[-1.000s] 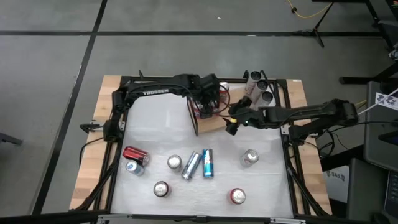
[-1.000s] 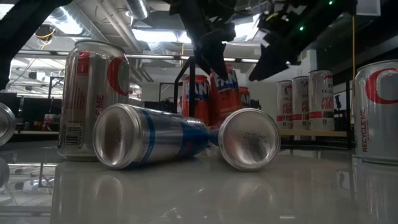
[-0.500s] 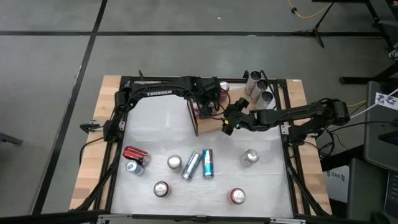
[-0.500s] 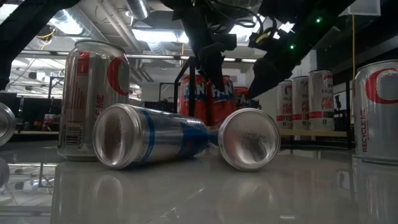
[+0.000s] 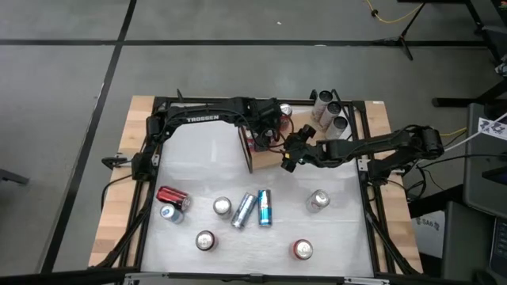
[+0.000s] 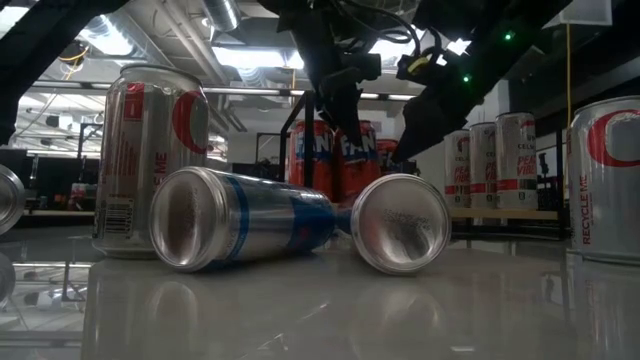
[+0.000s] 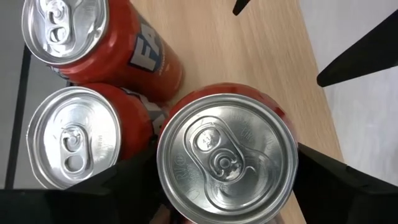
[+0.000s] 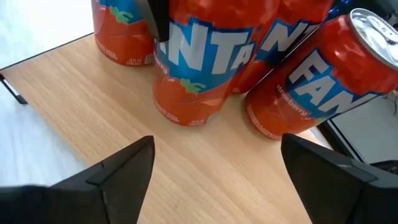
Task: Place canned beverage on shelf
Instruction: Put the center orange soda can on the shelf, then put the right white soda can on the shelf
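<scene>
The shelf (image 5: 271,161) is a light wood board with a dark rail (image 5: 245,149) on its left short edge. Four orange cans stand on it by their bases. My left gripper (image 5: 266,134) hangs open above the nearest can (image 7: 227,158), also seen in the right wrist view (image 8: 199,68). One finger stands on each side of that can, close to its wall. My right gripper (image 8: 214,168) hovers open over the bare board (image 8: 93,106), at the shelf's right part (image 5: 287,161) in the high view, pointing at the cans.
Three more orange cans (image 7: 62,31) (image 7: 71,140) crowd the first one on the shelf. Three tall cans (image 5: 329,107) stand at the far right. Several loose cans sit on the near half of the white table, among them two lying ones (image 5: 243,210) (image 5: 264,207) and a red one (image 5: 172,196).
My left gripper has lowered the orange can, which hung slightly raised beside the others; it now stands on the shelf with them. My right gripper has sunk and shifted a little toward the cans on the shelf. Both have kept still for the last half second.
</scene>
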`<state>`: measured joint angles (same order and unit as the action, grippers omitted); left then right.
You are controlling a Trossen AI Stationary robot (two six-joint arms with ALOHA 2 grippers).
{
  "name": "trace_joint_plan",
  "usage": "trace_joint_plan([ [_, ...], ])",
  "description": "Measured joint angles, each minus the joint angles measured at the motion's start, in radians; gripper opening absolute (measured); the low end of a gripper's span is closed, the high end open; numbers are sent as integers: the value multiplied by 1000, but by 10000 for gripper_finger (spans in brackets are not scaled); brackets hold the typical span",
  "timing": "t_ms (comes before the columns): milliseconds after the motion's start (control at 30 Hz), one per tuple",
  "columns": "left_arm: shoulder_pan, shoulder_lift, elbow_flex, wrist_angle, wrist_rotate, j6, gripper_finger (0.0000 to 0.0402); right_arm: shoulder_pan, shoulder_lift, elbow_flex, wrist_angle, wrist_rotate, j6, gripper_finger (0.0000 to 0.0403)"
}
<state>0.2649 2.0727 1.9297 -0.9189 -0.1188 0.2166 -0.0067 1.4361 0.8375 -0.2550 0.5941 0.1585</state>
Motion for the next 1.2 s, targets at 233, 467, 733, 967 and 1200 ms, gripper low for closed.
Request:
trace_joint_plan([
  [233, 0, 0, 0, 0, 1, -3, 300, 0, 0, 0, 0, -2, 0, 341],
  [467, 0, 0, 0, 0, 1, -4, 323, 0, 0, 0, 0, -3, 0, 341],
  [733, 0, -5, 0, 10, -1, -4, 349, 0, 0, 0, -1, -3, 0, 341],
  [967, -5, -14, 0, 16, -2, -5, 349, 0, -5, 0, -7, -11, -9, 341],
  [1200, -24, -65, 0, 7, -34, -4, 350, 0, -53, 1, -15, -72, -10, 341],
])
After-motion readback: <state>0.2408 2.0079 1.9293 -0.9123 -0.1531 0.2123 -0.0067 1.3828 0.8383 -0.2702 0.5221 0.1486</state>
